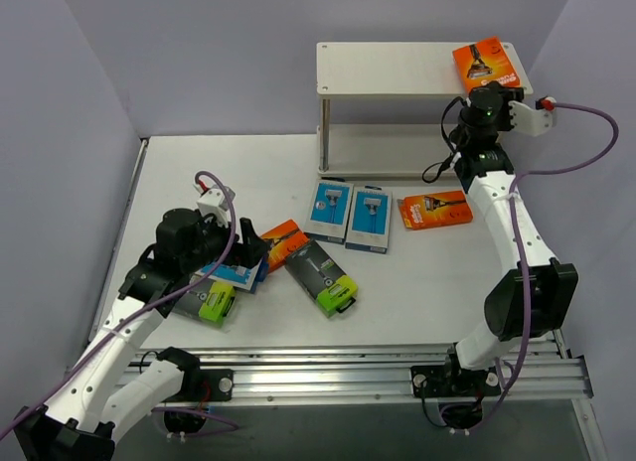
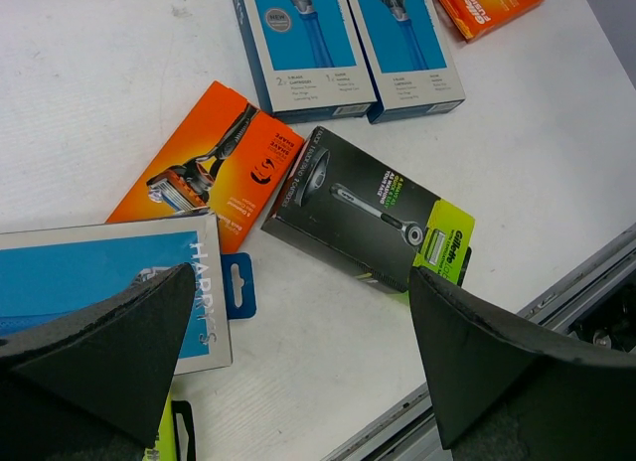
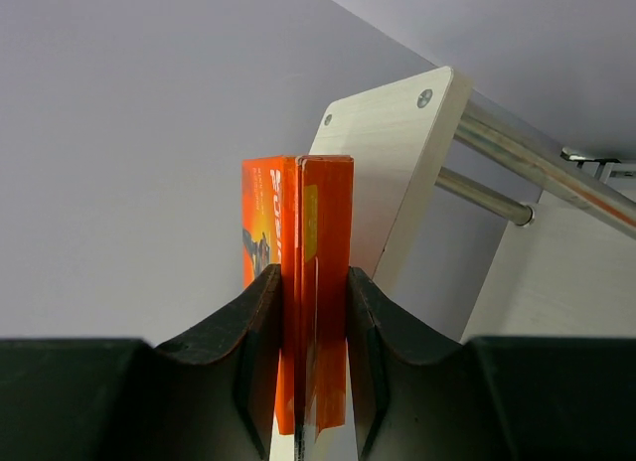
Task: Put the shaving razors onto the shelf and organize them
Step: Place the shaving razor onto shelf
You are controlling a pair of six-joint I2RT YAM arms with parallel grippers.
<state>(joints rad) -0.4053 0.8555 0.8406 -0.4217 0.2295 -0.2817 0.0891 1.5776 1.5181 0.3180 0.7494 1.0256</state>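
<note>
Orange, light-blue and black-with-lime card packs make up the shaving razors: three orange, three blue, two black. At the shelf's (image 1: 397, 64) top board the right gripper (image 3: 313, 302) clamps one orange pack (image 1: 487, 66). Seven lie on the table (image 1: 447, 272), where the left gripper (image 2: 300, 277) gapes wide above a blue pack (image 2: 89, 282) lettered "HARR".

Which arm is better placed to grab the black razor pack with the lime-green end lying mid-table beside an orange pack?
Left. The open left gripper hovers beside that black razor pack; the right gripper is shut on another orange razor pack at the beige two-tier shelf.
</note>
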